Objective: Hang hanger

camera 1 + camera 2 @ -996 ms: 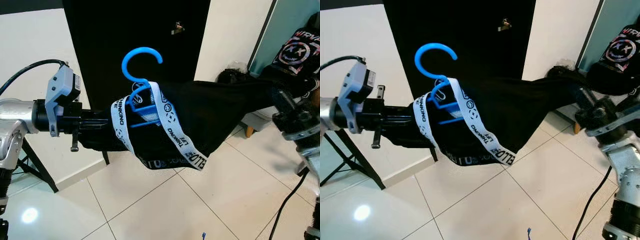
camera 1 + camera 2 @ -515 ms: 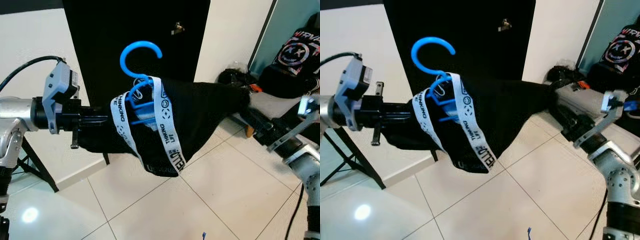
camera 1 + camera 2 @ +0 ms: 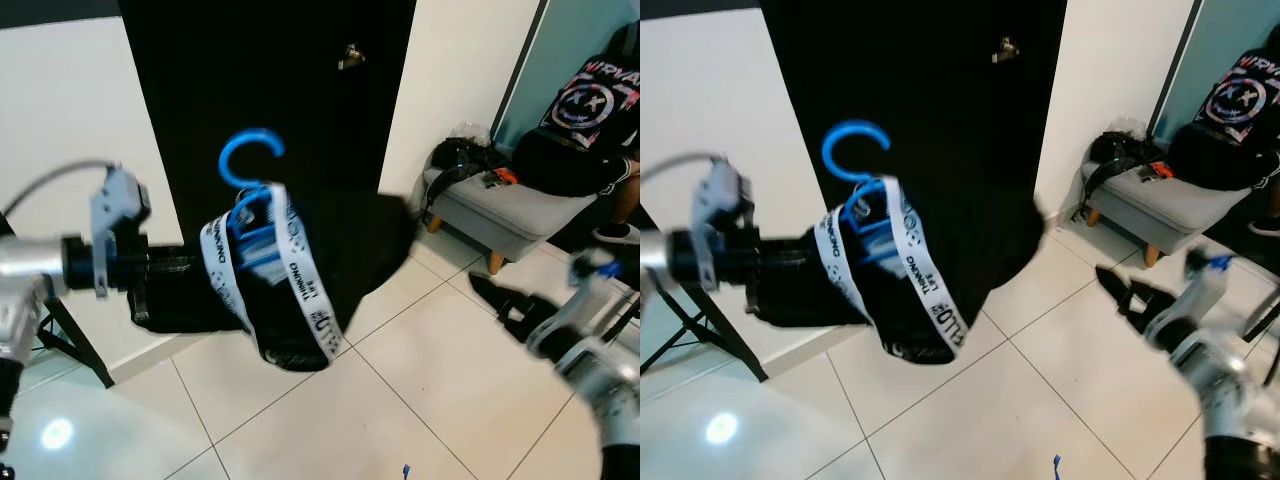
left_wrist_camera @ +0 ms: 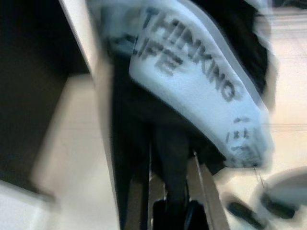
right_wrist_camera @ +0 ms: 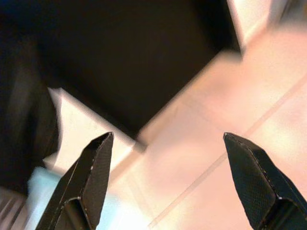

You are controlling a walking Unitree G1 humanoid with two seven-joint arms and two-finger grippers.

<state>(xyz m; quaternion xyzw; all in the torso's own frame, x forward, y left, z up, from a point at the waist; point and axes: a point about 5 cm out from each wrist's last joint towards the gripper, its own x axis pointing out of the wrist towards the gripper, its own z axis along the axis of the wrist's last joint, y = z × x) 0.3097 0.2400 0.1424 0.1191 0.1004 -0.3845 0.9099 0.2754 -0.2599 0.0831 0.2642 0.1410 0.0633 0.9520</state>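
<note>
While the left gripper [image 3: 160, 270] was clamped on the black shirt [image 3: 330, 240] draped over the blue hanger [image 3: 247, 195], held up in front of the dark door [image 3: 270, 80], the right gripper [image 5: 168, 158] hung w/ fingers wide apart over the tile floor [image 3: 420, 400].

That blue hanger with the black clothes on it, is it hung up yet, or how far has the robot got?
Done: black garment is on the blue hanger. In hand: left gripper holds it up; right gripper is open, empty. Left: its hook hangs on nothing yet.
</note>
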